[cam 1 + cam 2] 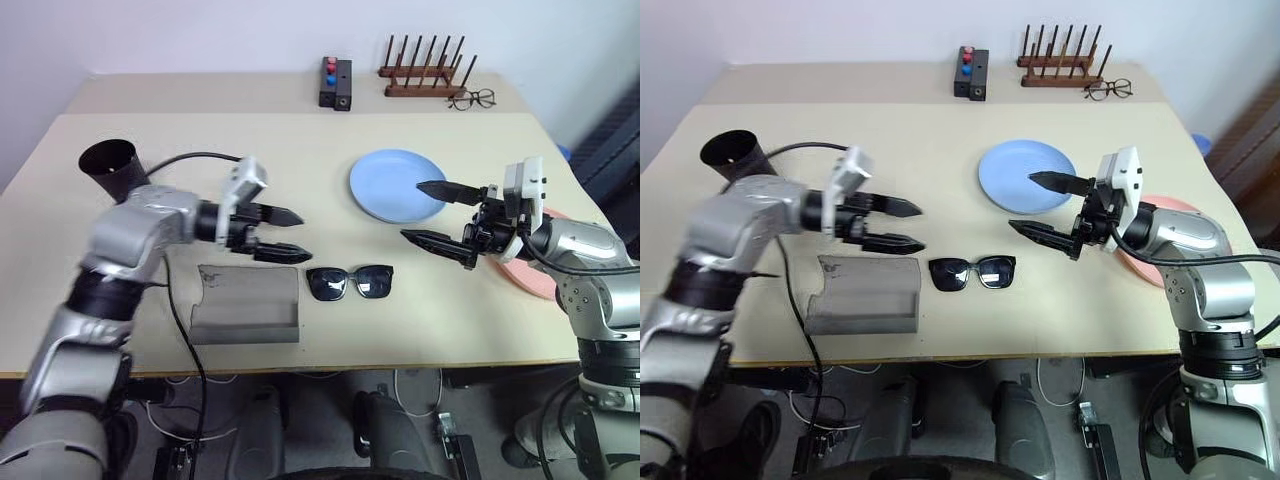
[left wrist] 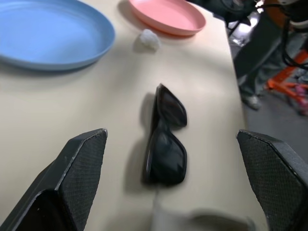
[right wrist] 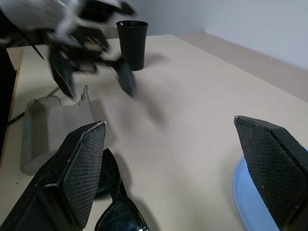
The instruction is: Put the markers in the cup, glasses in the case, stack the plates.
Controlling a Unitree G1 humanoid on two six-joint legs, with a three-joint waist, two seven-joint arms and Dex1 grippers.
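1. nearest the front edge, in the lower middle of the head view, lay one grey case, flat with its mouth toward the one pair of black glasses just to its right; the case looked soft and limp, so its mouth would likely need holding apart
2. the glasses sat folded, lenses up, apart from the case; judged light, stiff and easily scratched, best pinched across the bridge or one rim, not on the lenses
3. just above the case hung the left gripper, its two fingers spread and holding nothing, pointing toward the glasses
4. at centre right the right gripper hovered with fingers wide apart, also empty, over the near edge of the blue plate
5. two plates: the blue one at upper centre right, the pink plate at the right edge, partly behind the right arm; both looked light, rigid and slick, best gripped at the rim
6. a small white scrap lay between the plates
7. at the upper left stood one black cup, upright; whether markers were inside could not be told
8. farthest back: one wooden rack, one black block and one pair of wire spectacles
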